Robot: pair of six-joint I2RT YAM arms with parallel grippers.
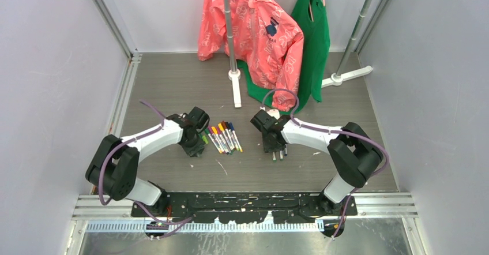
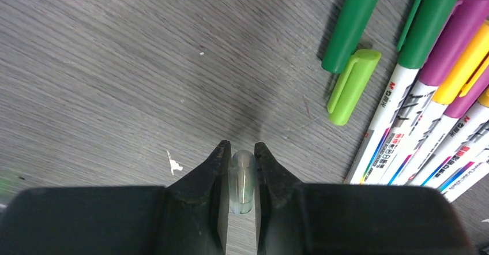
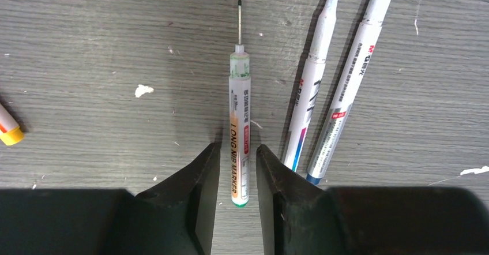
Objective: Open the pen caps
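Note:
My left gripper (image 2: 243,148) is shut on a small translucent pale-green pen cap (image 2: 242,180), low over the table; it also shows in the top view (image 1: 196,149). A dark green cap (image 2: 352,24) and a light green cap (image 2: 353,86) lie loose beside it. Several capped pens (image 2: 415,122) lie in a row to the right, also seen from the top (image 1: 225,137). My right gripper (image 3: 237,148) is narrowly open with its fingers either side of an uncapped long-nib marker (image 3: 239,105) lying on the table. Two more uncapped pens (image 3: 328,93) lie just right of it.
A yellow-orange pen end (image 3: 8,131) shows at the left edge of the right wrist view. At the back stand a clothes-rack pole with a white foot (image 1: 235,85), a pink jacket (image 1: 254,36) and a green bag (image 1: 314,41). Grey walls close in both sides.

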